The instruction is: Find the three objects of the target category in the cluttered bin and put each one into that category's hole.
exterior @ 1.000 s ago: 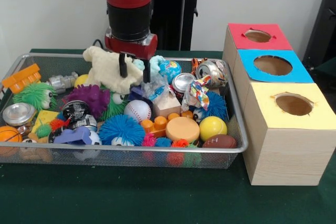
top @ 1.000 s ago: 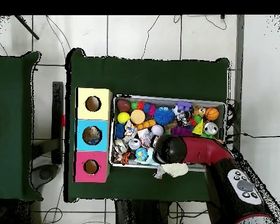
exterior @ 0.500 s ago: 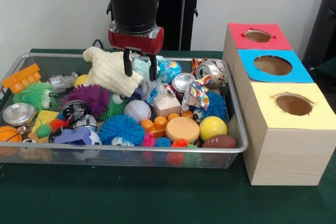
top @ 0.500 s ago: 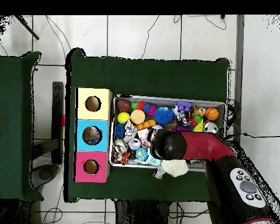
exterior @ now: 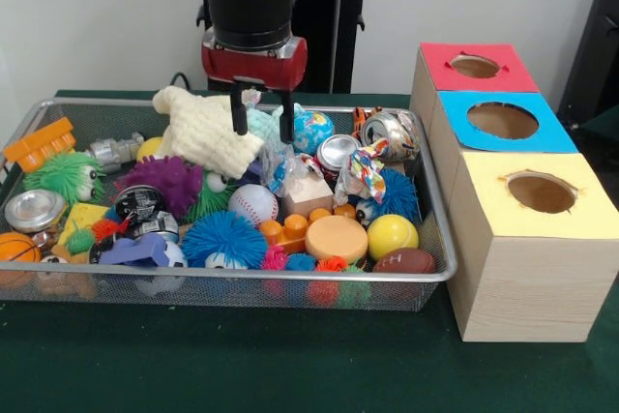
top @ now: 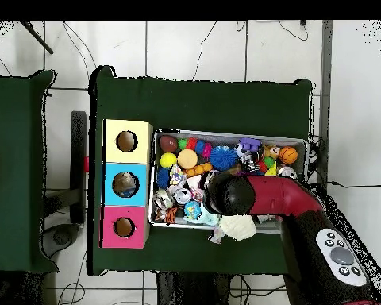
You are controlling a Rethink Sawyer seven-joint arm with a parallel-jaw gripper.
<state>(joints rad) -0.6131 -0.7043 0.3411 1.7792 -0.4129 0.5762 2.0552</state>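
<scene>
Above the far middle of the cluttered bin (exterior: 440,273), the gripper (exterior: 261,121) hangs with its 2 black fingers (exterior: 238,118) spread and gripping nothing. A pale teal toy (exterior: 259,125) shows between them, and a cream knitted plush (exterior: 203,130) lies just beside the left-of-frame finger. The bin sits on the green cloth, left of the 3 boxes in the front view: red (exterior: 476,67), blue (exterior: 504,121) and yellow (exterior: 540,192), each with 1 round hole.

Overhead, the arm (top: 273,198) hides most of this corner; the plush (top: 238,228) hangs over the bin rim.

Risks, as judged:
- Closing here could snag the plush along with the teal toy, since they sit so close.
- Crinkled wrappers (exterior: 366,169) and cans (exterior: 389,131) nearby could be dragged or tipped by a descending finger.
- Target category cannot be told from these views.
</scene>
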